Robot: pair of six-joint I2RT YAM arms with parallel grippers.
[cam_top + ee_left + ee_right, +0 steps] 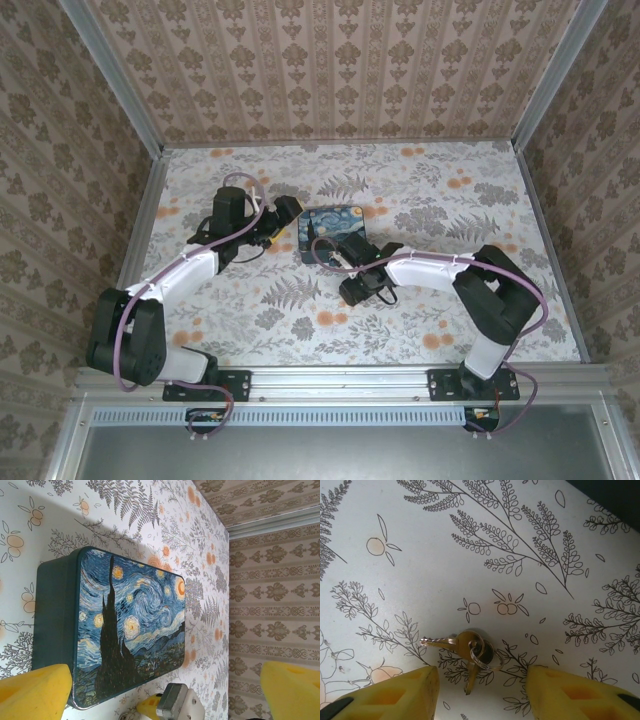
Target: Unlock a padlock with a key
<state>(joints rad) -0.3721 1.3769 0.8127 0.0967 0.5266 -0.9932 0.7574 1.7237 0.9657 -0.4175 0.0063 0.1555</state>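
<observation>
Key pickup: right gripper (481, 677) poised above the keys (470, 650).
Half-spread and empty, it straddles the ringed keys on the counter (445, 570); next, lower and pinch one bow. Left gripper (165, 680) wide, empty.

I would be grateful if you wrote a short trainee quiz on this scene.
1. True or false: the right gripper is open, with the keys lying unheld between its fingers.
2. The keys lie on: A) a tray B) the table C) a shelf.
3. Which gripper faces the box?
Key: 1 true; 2 B; 3 the left gripper.
</observation>
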